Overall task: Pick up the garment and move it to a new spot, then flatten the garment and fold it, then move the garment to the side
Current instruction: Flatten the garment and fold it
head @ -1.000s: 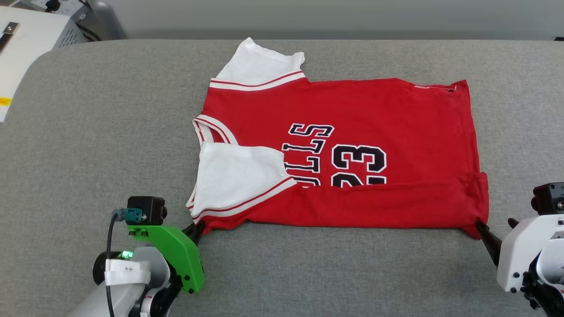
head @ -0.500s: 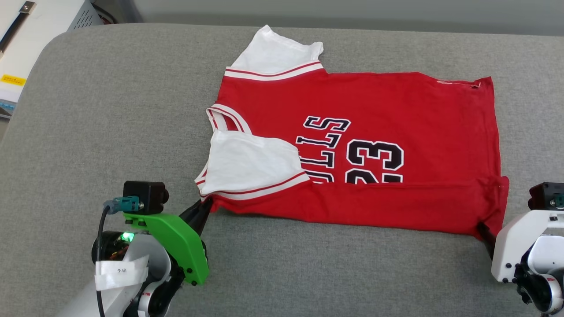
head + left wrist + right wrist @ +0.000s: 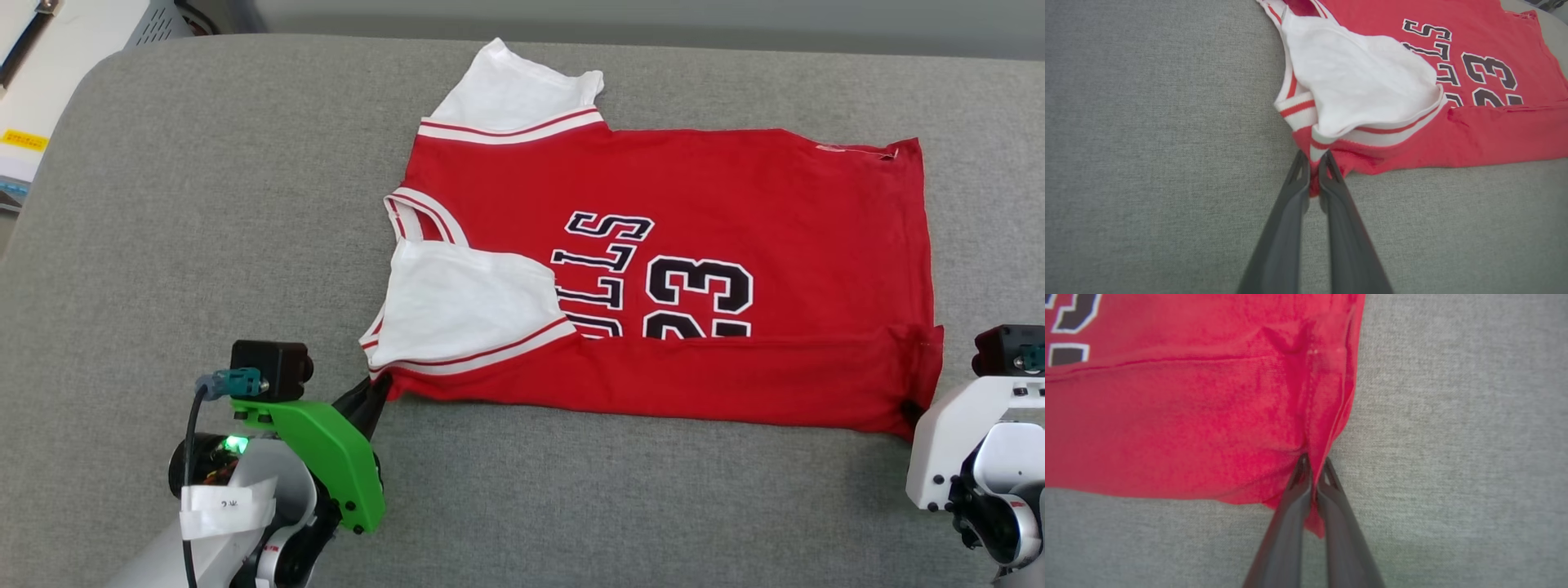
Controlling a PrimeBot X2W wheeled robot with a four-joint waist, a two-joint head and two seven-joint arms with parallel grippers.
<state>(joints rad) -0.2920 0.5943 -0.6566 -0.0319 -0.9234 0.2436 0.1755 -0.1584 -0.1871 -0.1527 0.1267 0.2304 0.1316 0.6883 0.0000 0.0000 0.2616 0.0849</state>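
The garment [image 3: 694, 237], a red jersey T-shirt with white sleeves and black "BULLS 23" print, lies sideways on the grey padded table, its near edge folded up over the print. One white sleeve [image 3: 469, 306] is folded onto the body; the other sticks out at the far edge. My left gripper [image 3: 377, 392] is shut on the garment [image 3: 1372, 73] at its near left corner [image 3: 1312, 169], beside the striped trim. My right gripper [image 3: 908, 412] is shut on the near right hem corner [image 3: 1314, 473] of the garment [image 3: 1188, 416], which bunches between the fingers.
The grey padded table [image 3: 204, 204] spreads wide to the left and in front of the garment. A white cabinet [image 3: 49, 73] with a yellow label stands beyond the table's rounded far left corner. A pale wall runs behind the far edge.
The head camera has shifted, so the whole scene sits a little more to the right. My left gripper stays shut on its near corner, and my right gripper has closed on the other; the near fold has moved slightly farther up the garment.
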